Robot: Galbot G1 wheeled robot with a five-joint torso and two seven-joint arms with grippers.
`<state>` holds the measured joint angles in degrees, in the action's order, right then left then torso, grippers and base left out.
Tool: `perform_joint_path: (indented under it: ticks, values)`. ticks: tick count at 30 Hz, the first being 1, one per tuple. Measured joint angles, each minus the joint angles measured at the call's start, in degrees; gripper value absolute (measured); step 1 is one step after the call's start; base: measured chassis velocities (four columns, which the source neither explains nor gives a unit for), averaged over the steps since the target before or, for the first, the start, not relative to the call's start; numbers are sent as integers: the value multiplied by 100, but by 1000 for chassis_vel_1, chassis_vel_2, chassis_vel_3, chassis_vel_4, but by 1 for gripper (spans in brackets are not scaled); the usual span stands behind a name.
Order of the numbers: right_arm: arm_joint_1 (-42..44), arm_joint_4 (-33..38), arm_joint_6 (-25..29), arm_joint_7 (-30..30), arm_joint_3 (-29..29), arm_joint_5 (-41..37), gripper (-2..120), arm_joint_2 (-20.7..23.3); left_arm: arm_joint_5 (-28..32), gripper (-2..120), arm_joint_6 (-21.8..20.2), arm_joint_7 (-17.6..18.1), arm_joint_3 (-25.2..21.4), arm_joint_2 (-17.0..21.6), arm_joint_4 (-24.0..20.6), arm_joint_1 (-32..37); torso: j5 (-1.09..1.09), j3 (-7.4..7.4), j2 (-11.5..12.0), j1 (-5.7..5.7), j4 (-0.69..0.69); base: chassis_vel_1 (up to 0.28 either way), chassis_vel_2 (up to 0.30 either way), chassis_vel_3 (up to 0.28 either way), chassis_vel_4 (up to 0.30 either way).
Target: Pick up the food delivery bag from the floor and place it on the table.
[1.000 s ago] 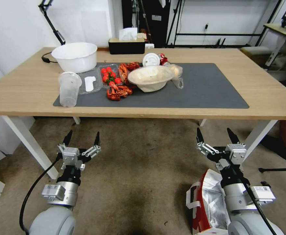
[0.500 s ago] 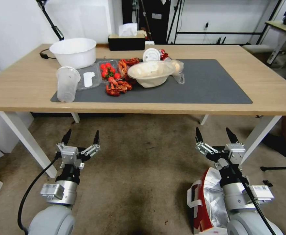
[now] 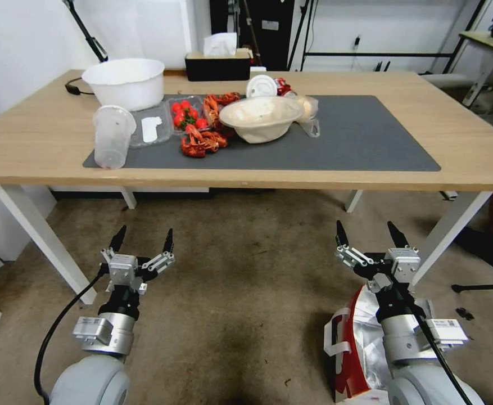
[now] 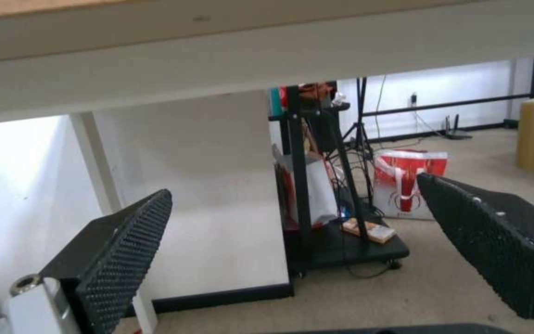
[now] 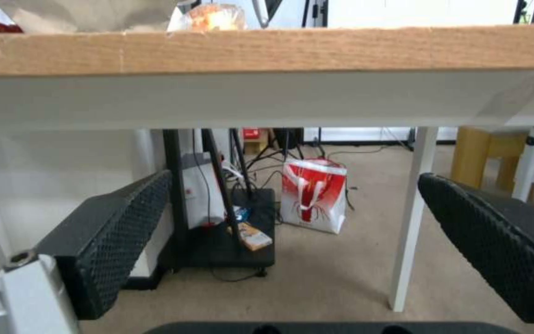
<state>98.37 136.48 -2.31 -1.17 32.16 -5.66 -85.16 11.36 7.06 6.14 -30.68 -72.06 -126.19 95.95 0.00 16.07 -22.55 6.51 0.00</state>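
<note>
The food delivery bag (image 3: 352, 343), white and red with a silver foil lining and white strap handles, stands on the floor (image 3: 246, 270) at the lower right of the head view. My right arm partly covers it. My right gripper (image 3: 365, 232) hangs open and empty just past the bag's top, fingers pointing at the table (image 3: 471, 152). The left gripper (image 3: 147, 236) is open too, over bare carpet to the left. Both wrist views look under the tabletop edge between open fingers (image 4: 125, 246) (image 5: 118, 232).
On the table's dark grey mat (image 3: 370, 140) sit a white tub (image 3: 123, 83), a clear cup (image 3: 111, 138), tomatoes, crayfish and a paper bowl (image 3: 260, 118). White table legs (image 3: 38, 236) (image 3: 451, 230) flank me. Beyond the table stand a black rack (image 5: 218, 218) and another red-and-white bag (image 5: 313, 195).
The whole head view has shifted, so the camera has moved: the table sits a little higher in the picture. Both grippers stay open in the same pose.
</note>
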Motion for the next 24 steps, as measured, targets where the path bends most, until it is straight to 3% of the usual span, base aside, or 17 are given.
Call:
perform_joint_path:
  ticks: [24]
  values:
    - [152,147,28,50,18,13,100,-13,16,99,-13,9,-20,40,-106,35,0,-318,470,-153,0,0,0,0,0]
